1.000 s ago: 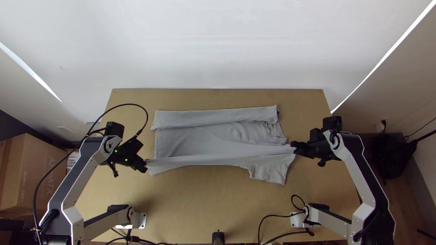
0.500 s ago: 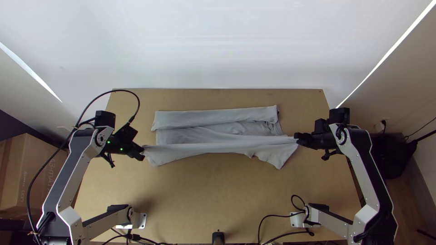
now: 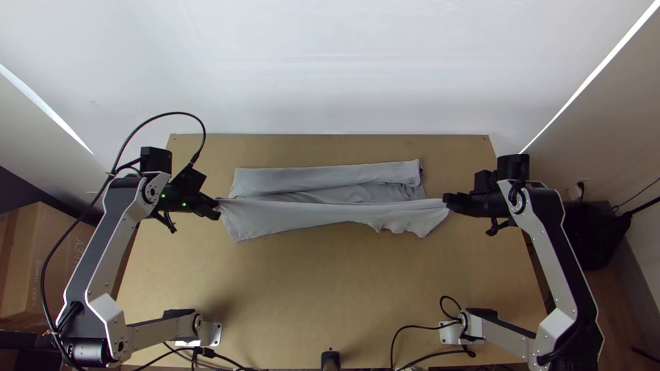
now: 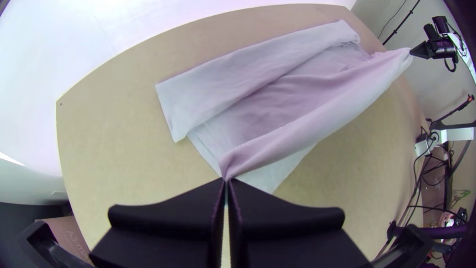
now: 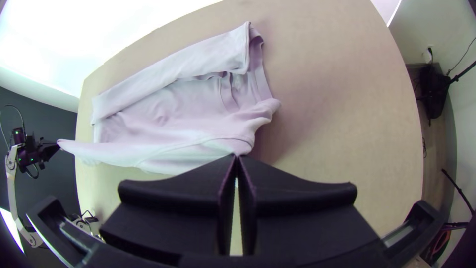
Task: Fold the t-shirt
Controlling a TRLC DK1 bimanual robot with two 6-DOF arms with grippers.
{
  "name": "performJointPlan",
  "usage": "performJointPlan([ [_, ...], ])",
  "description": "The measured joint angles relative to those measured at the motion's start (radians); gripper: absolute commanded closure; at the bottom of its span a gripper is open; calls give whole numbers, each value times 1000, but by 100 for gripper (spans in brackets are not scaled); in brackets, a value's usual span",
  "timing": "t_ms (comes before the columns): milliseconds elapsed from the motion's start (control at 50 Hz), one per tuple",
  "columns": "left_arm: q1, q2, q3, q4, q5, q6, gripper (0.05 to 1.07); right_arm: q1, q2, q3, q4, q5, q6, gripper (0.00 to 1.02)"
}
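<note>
T-shirt stretched between left gripper and right gripper, both pinching cloth

In the top view, you look steeply down from high above the near edge of the light wooden table. The left wrist view brings you nearer, looking from the silver-and-black left arm down across the grey cloth t-shirt, with the black right gripper farther off. The right wrist view is also near, and includes the black left gripper. All three views share the t-shirt.
</note>
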Motion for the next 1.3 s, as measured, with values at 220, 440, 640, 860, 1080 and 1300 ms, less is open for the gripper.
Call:
performJointPlan([
  [220,-11,50,44,23,0,-12,105,34,82,56,6,9,8,100],
  [440,-16,137,103,56,0,-21,105,82,211,154,24,27,34,100],
  [640,-16,235,190,75,0,-21,105,118,355,293,29,50,41,100],
  [860,-16,356,311,79,0,-21,105,129,513,446,30,61,46,100],
  [1080,-16,460,415,79,0,-21,105,130,650,565,30,65,56,100],
  [1300,-16,548,476,79,0,-21,105,130,795,681,32,69,58,100],
])
